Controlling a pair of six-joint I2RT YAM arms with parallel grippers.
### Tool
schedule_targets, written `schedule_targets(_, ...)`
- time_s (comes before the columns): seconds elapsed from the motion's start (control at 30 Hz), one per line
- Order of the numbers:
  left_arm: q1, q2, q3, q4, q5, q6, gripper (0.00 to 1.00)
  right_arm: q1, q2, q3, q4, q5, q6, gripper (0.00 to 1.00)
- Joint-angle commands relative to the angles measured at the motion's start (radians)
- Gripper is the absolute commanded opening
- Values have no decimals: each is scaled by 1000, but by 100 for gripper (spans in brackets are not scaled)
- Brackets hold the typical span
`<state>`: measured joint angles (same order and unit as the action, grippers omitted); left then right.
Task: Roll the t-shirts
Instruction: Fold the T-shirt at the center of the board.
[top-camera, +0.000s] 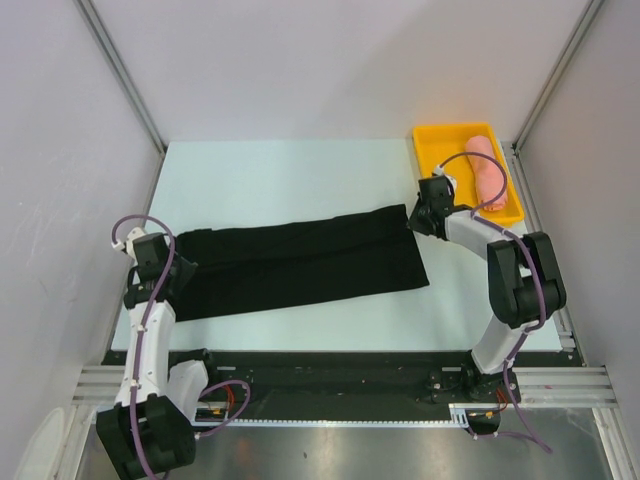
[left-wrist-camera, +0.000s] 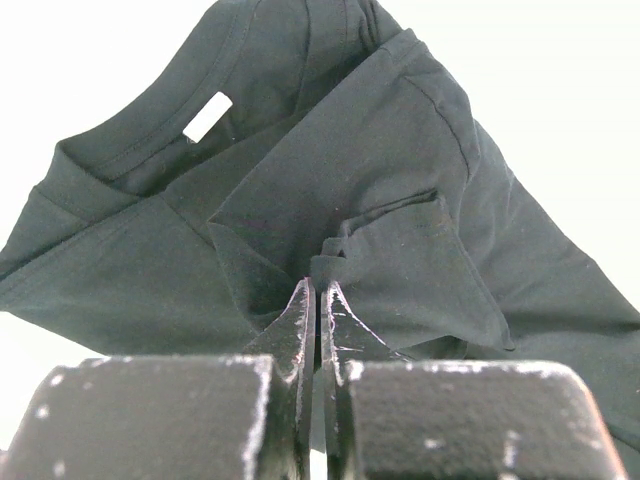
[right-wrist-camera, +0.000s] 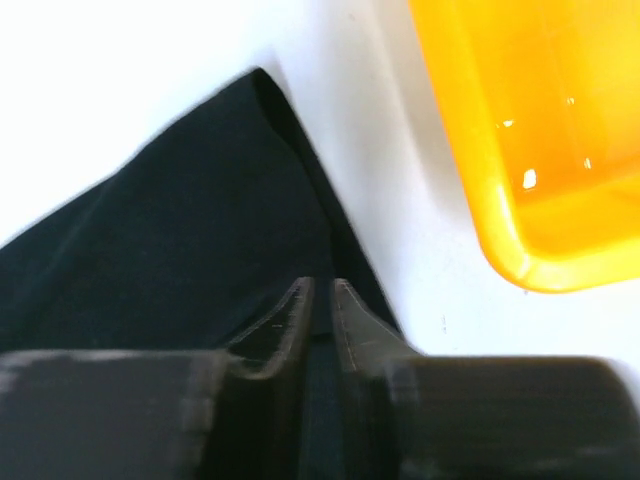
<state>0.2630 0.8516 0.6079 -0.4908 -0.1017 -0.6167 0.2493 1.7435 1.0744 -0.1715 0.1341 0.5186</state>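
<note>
Note the left fingers (left-wrist-camera: 297, 320), well apart from the yellow tray (top-camera: 430, 135): they hover shut and empty above the collar end of the black t-shirt (top-camera: 300, 260). It lies as a long strip on the worktop (top-camera: 300, 170). The right fingers (right-wrist-camera: 290, 315), just beside the tray, hover nearly shut and empty over the hem near the corner, probably about to tension the strip for rolling. The pink t-shirt (top-camera: 487, 165) lies rolled inside the tray.

You had a white table (top-camera: 300, 170) w/ two things directly on it. The black t-shirt (top-camera: 300, 265) lay flat, folded into a long strip running L-R across the middle. A yellow tray (top-camera: 435, 140) sat at the far-right corner, near the shirt's right end but apart.
</note>
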Motion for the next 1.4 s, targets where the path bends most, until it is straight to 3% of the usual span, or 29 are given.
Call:
schedule_targets(0.0,12,-8,27,14,-1,29,0,22,-45,44,-11,1,14,36)
schedule_targets(0.1,12,-6,15,20,11,26,0,48,-32,47,-5,9,44,48)
schedule_targets(0.53,13,7,20,34,20,29,0,61,99,117,-63,52,133,48)
schedule_targets(0.67,12,12,23,38,20,25,0,58,125,125,-63,59,133,38)
schedule_targets(0.77,13,17,35,35,13,29,0,51,126,131,-66,55,132,19)
schedule_targets(0.8,13,21,38,35,11,31,0,51,114,133,-69,55,130,7)
schedule_targets(0.87,13,24,56,32,-6,40,0,50,100,144,-79,61,124,0)
schedule_targets(1.1,35,18,104,-3,-32,51,0,41,13,173,-135,114,80,0)
schedule_targets(1.37,56,-16,36,-28,3,26,0,59,14,156,-189,147,66,0)
